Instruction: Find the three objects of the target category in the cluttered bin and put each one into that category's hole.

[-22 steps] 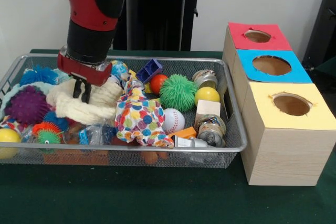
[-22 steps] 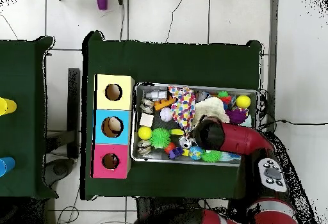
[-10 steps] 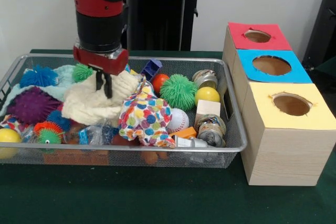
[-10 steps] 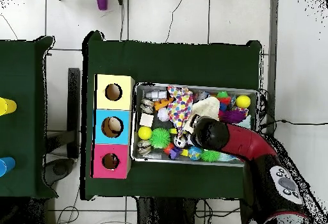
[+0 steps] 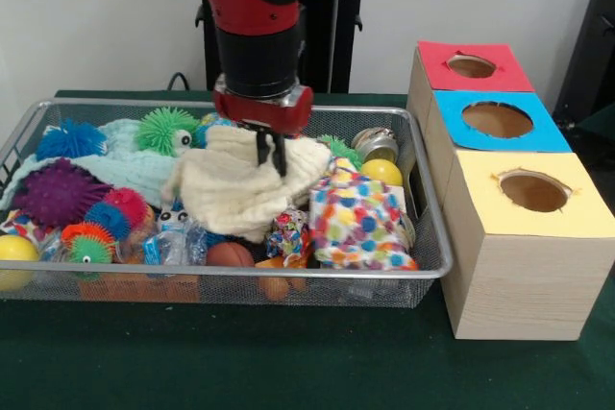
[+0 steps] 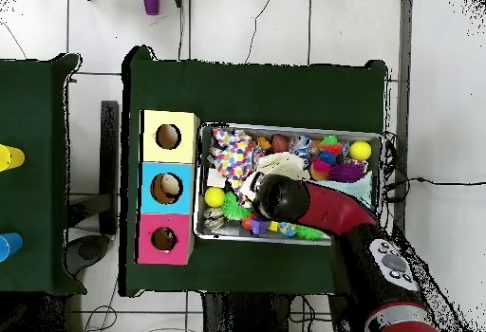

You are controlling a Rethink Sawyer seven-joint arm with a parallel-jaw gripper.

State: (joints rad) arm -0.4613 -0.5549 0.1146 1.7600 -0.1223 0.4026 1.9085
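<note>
1. Gripper (image 5: 270, 153) hangs low over the middle of the wire bin (image 5: 423, 271), fingers drawn together and pinching the cream knit cloth (image 5: 240, 189); a peak of the cloth rises to the tips, the rest drapes below and in front of them.
2. Overhead view: the arm (image 6: 323, 216) covers the gripper, nothing to read there.
3. Front view, just right of and below the gripper: polka-dot cloth (image 5: 360, 223), heaped against the bin's right end, touching the cream cloth's edge.
4. Behind and right of the gripper: yellow ball (image 5: 381, 173) and a metal can (image 5: 376, 144), only the ball's lower edge hidden by the polka-dot cloth.
5. Left of the gripper, far side: green spiky ball (image 5: 165, 129) with a googly eye; beyond it a blue spiky ball (image 5: 69, 137).
6. Further left and nearer: purple spiky ball (image 5: 50, 191), an orange-and-green spiky ball (image 5: 86, 244), a second yellow ball (image 5: 13, 254) at the bin's left end.
7. Below the gripper, at the near wall: a brown ball (image 5: 230, 255) and crinkled clear wrapping (image 5: 171, 245).
8. Well right of the gripper, outside the bin: wooden box with three holes, red-top hole (image 5: 471, 66) farthest, blue-top hole (image 5: 498, 119) in the middle, yellow-top hole (image 5: 533, 191) nearest.
9. Overhead view shows something pale inside the blue-top hole; cannot tell what.
10. Target category cannot be told from the views.
</note>
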